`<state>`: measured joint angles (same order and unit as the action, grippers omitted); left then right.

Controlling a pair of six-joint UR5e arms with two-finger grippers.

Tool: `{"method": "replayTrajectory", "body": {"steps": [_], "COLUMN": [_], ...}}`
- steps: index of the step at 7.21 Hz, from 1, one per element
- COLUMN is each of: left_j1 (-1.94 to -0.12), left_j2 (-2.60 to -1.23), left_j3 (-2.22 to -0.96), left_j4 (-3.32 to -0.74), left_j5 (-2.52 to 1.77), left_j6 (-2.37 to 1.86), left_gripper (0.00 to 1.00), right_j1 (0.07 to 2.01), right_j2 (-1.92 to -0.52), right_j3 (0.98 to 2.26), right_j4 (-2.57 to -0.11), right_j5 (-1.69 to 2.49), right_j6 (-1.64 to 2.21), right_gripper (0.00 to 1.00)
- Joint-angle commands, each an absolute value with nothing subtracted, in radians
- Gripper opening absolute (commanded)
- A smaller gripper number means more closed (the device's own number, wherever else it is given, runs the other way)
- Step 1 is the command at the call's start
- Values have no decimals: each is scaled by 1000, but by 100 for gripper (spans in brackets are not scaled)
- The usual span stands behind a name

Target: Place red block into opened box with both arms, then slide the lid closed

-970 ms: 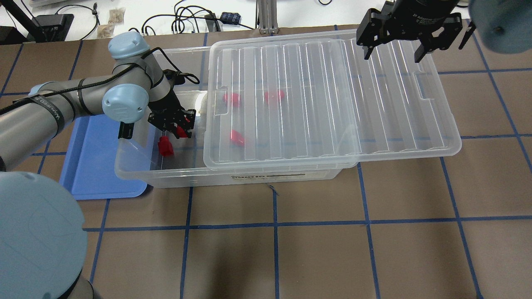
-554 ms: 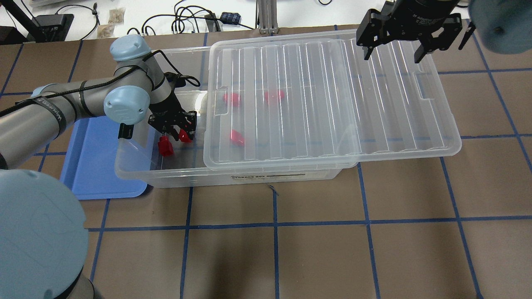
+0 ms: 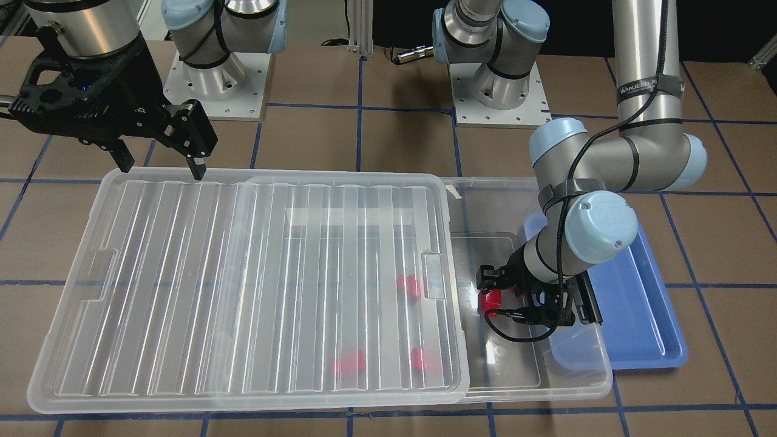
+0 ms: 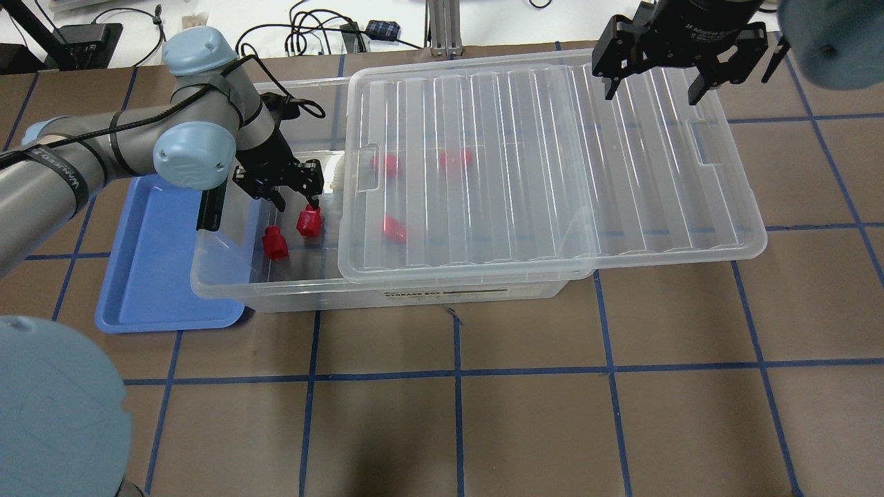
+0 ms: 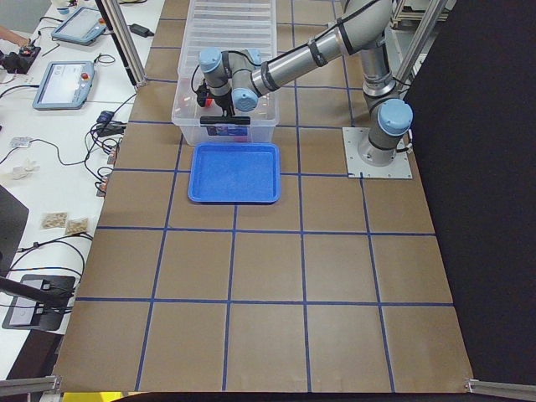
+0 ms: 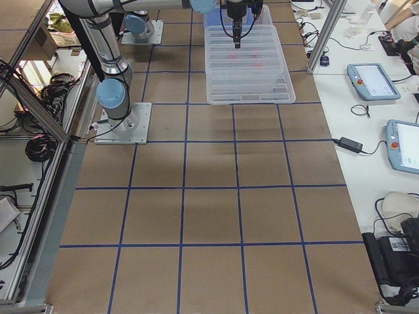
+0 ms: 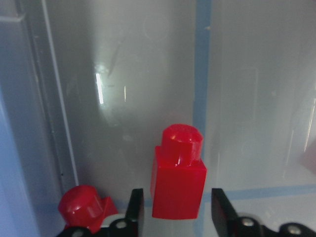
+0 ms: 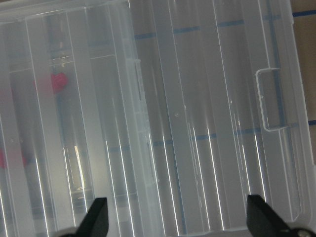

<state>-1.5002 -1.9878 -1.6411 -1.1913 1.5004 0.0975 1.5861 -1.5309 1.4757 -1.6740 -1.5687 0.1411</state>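
The red block (image 4: 309, 222) lies on the floor of the clear box (image 4: 228, 286), in its uncovered left end beside a second red block (image 4: 275, 243). My left gripper (image 4: 298, 204) hangs open just above it. In the left wrist view the block (image 7: 177, 173) sits loose between the spread fingers (image 7: 136, 210), touching neither. The ribbed lid (image 4: 552, 166) covers most of the box and overhangs its right end, with three more red blocks under it. My right gripper (image 4: 652, 83) is open and empty above the lid's far edge, and the lid (image 8: 197, 123) fills its wrist view.
A blue tray (image 4: 159, 276) lies against the box's left end, under my left arm. Cables and small devices sit on the white bench beyond the table's far edge. Brown tabletop with blue tape lines spreads in front of the box.
My left gripper has opened and let go of the red block, then pulled up and back. The block now rests on the box floor. The right arm and lid have not moved.
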Motion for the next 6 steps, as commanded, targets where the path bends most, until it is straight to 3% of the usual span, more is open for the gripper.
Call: {"method": "replayTrajectory", "body": {"steps": [1, 4, 6], "left_j1": [-1499, -1474, -1480], "left_j2": [-1930, -1872, -1783], "left_j3": [-1518, -1320, -1330], "left_j4": [-1370, -1590, -1650], "left_j5": [1506, 1534, 1565], "left_j6": [97, 101, 101], "left_gripper": [100, 100, 100], "right_j1": [1586, 1586, 1545], "right_j2": [-1531, -1531, -1526], "right_j3": [1476, 1477, 1477], "right_j4": [-1674, -1674, -1675], "right_j5": [-1569, -1569, -1572], "right_j6": [141, 141, 32], "right_gripper": [100, 100, 100]}}
